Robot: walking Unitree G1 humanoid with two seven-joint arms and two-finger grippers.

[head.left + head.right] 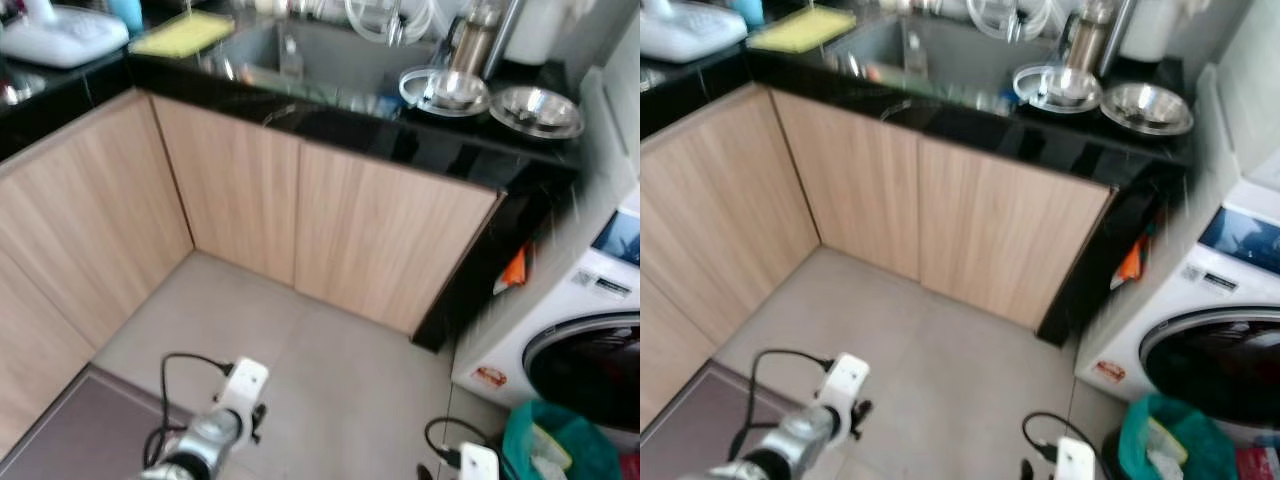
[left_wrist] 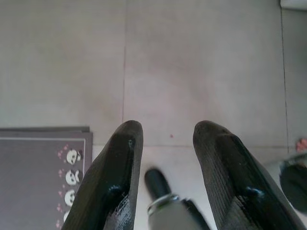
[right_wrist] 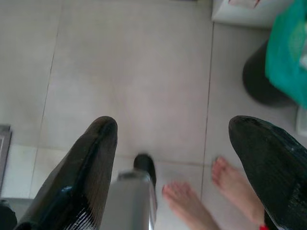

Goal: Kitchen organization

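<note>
While both arms hang low over the tiled floor (image 1: 330,380), the left pincer (image 2: 165,143) stands moderately parted and holds nothing, to the right of a dark mat (image 2: 33,177) with panda prints. Spread wider, the right pincer (image 3: 172,139) is also empty, with a person's bare feet (image 3: 206,191) below it. Ahead, the black worktop (image 1: 400,140) carries a sink (image 1: 310,60), two steel bowls (image 1: 535,108), and a yellow cloth (image 1: 180,33). A washing machine (image 1: 580,340) stands at the right.

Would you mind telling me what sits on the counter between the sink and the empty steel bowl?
A second steel bowl ringed in white, between sink and empty bowl, in the eye views.
</note>
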